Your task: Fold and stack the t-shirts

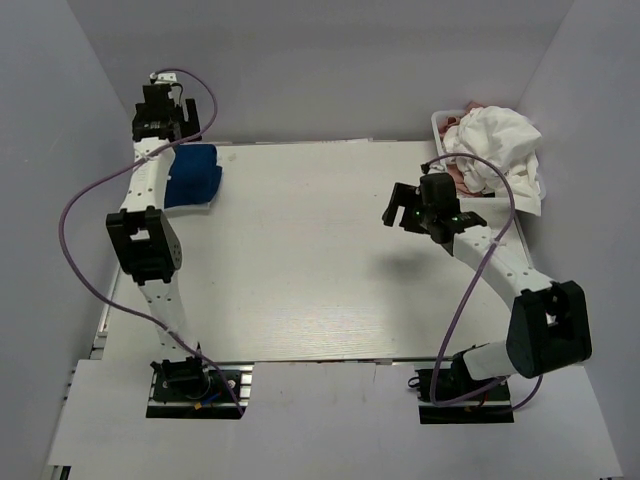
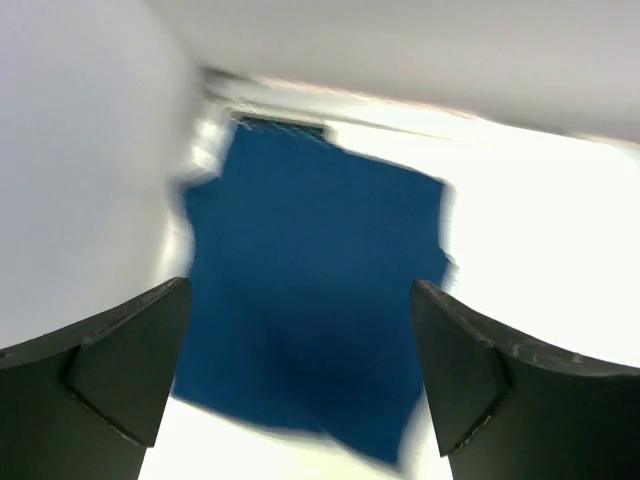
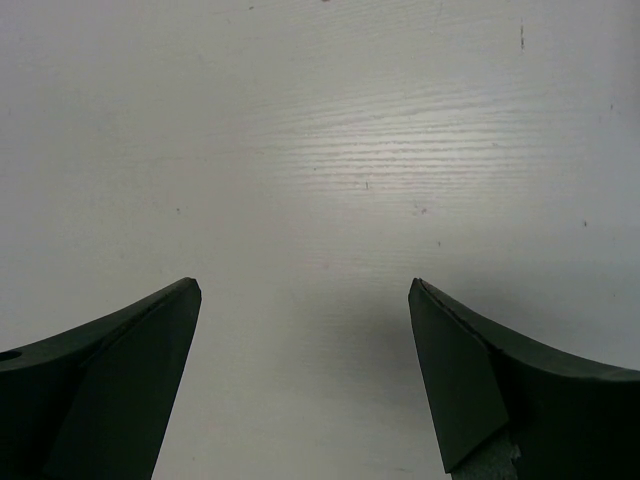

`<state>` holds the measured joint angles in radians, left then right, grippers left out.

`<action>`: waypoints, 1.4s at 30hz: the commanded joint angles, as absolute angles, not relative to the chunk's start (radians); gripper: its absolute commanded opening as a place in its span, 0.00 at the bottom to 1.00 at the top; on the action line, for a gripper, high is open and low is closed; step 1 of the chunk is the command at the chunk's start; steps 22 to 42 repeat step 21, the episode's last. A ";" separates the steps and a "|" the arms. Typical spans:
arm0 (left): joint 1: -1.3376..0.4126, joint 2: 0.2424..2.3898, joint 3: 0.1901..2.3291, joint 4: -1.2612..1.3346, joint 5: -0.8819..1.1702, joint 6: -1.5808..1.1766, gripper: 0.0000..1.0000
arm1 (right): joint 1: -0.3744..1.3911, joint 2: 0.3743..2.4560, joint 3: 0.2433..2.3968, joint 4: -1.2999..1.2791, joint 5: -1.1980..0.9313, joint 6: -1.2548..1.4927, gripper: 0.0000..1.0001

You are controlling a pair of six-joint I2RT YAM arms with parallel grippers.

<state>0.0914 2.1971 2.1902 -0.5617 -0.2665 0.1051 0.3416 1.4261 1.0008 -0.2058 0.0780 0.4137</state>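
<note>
blue t-shirt (image 1: 195,175) left, heaped basket (image 1: 437,125) right

The desk (image 1: 300,260) is a white board with a fine, pale wood grain, which the right wrist view shows close up (image 3: 320,150), dotted with a few tiny dark specks. At two o'clock from its middle, in the far corner, stands a white plastic basket (image 1: 438,122). Plain grey walls (image 1: 320,70) close it in at nine, twelve and three o'clock. A white panel (image 1: 320,425) lies along six o'clock.

Pale wood-grain table (image 1: 320,290) inside plain grey-white walls (image 1: 330,70) on three sides, under soft, even light.
</note>
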 commanded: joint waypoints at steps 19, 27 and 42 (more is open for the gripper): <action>-0.229 0.916 0.678 -0.201 0.136 -0.500 1.00 | 0.341 0.772 0.433 -0.055 0.092 0.609 0.90; -0.229 0.925 0.687 -0.201 0.147 -0.500 1.00 | 0.342 0.758 0.440 -0.069 0.100 0.595 0.90; -0.229 0.925 0.687 -0.201 0.147 -0.500 1.00 | 0.342 0.758 0.440 -0.069 0.100 0.595 0.90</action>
